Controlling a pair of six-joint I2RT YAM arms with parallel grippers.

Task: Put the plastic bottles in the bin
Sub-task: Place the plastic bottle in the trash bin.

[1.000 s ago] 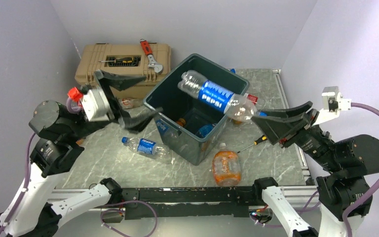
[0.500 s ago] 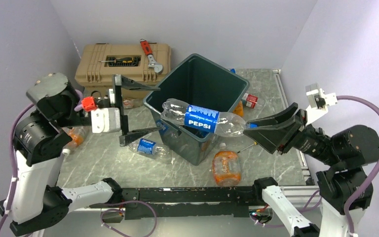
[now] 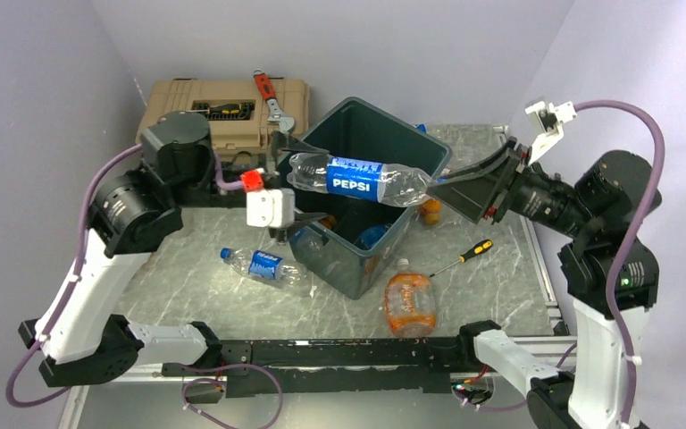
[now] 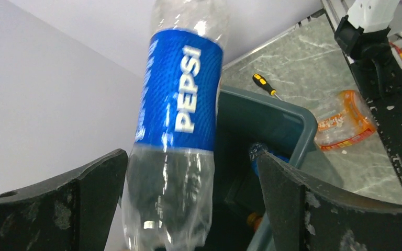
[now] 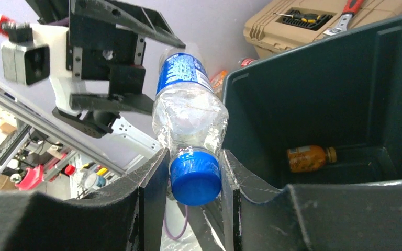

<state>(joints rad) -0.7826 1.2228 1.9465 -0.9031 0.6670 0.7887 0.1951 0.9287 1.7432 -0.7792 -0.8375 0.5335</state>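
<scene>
Lilac walls close in a grey marbled table (image 3: 500, 295). Over the bin (image 3: 322, 121) a Pepsi bottle (image 3: 357, 177) hangs level above the open top. Its blue cap (image 5: 194, 180) is pinched between the fingers of the right gripper (image 3: 442, 188). At the bottle's other end the left gripper (image 4: 191, 162) is spread wide, one finger on each side of the base, gripping nothing. An orange-labelled bottle (image 5: 311, 157) lies inside the bin. On the table near the bin lie a blue-labelled bottle (image 3: 263, 265), a crushed orange bottle (image 3: 408, 302) and a screwdriver (image 3: 464, 256).
</scene>
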